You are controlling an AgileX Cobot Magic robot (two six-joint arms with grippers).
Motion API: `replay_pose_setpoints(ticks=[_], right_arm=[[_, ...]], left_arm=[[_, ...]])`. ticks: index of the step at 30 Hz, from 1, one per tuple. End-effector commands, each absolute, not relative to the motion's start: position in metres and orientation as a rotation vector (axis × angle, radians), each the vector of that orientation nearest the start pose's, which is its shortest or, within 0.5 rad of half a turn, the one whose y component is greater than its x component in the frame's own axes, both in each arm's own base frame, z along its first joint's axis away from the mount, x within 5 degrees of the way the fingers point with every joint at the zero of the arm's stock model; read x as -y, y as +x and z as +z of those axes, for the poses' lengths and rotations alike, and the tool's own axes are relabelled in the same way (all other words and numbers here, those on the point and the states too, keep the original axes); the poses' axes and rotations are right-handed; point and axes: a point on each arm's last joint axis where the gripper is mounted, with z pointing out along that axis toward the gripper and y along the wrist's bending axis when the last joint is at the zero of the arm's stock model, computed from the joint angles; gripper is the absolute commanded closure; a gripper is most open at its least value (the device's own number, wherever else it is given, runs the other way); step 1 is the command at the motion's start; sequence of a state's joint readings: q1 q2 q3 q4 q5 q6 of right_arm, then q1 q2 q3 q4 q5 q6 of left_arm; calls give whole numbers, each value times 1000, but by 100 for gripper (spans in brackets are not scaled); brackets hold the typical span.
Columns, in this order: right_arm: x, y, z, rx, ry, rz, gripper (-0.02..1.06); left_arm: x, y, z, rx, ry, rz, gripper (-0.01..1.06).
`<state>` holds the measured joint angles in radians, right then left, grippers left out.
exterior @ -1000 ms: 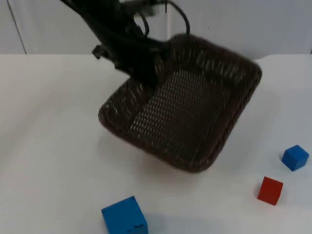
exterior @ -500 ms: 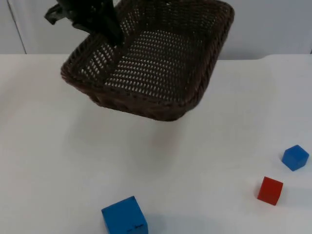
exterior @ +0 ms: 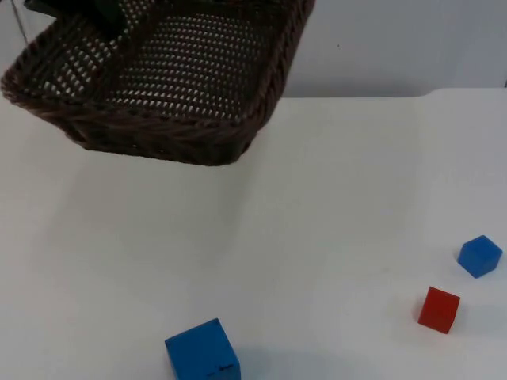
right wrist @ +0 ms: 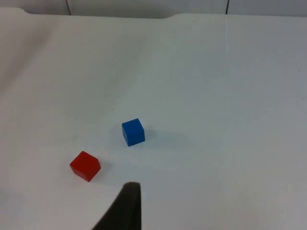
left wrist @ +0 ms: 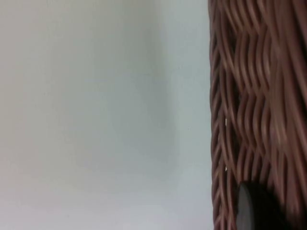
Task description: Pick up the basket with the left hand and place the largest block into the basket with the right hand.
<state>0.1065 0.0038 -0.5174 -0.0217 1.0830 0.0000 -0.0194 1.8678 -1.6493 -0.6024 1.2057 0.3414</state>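
My left gripper (exterior: pixel 101 16) is shut on the left rim of the dark brown wicker basket (exterior: pixel 170 119) and holds it tilted in the air over the table's back left. In the left wrist view the woven basket wall (left wrist: pixel 259 96) stands close beside a black fingertip (left wrist: pixel 252 211). The largest block, a blue cube (exterior: pixel 202 351), rests at the table's front edge, left of centre. My right gripper (right wrist: pixel 125 211) waits above the table's right side, apart from every block.
A small blue cube (exterior: pixel 479 256) (right wrist: pixel 133 132) and a small red cube (exterior: pixel 439 309) (right wrist: pixel 85 166) lie close together at the right. The white table (exterior: pixel 333 182) meets the grey partition wall (exterior: pixel 396 47) behind.
The left arm has lifted the basket up and carried it to the left, away from the table's middle. The three blocks have not moved.
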Motion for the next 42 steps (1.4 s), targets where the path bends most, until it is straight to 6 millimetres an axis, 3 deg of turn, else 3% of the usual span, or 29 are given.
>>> replay_pose_setpoints(ticks=[1, 12, 19, 23, 29, 31, 35, 37, 42], right_arm=[[2, -7, 280, -2044, -111, 35, 0], [0, -7, 281, -2039, -127, 58, 0], [-5, -2, 281, -2071, -198, 80, 0], [-10, 18, 282, -2183, -238, 120, 0], [-19, 45, 296, -2196, -292, 181, 2], [-20, 49, 297, -2198, -305, 182, 2], [-27, 79, 294, -2241, -403, 214, 2], [-29, 83, 294, -2250, -420, 226, 2], [-41, 108, 287, -2261, -654, 293, 2]], left_arm=[[53, 385, 311, -2662, 254, -815, 105], [45, 367, 344, -2580, 255, -804, 105], [45, 364, 349, -2571, 243, -810, 105], [45, 364, 349, -2573, 239, -809, 105], [44, 364, 348, -2577, 235, -803, 105], [44, 364, 348, -2577, 235, -803, 105], [44, 364, 348, -2577, 235, -803, 105], [44, 364, 348, -2577, 235, -803, 105], [44, 364, 348, -2577, 235, -803, 105]])
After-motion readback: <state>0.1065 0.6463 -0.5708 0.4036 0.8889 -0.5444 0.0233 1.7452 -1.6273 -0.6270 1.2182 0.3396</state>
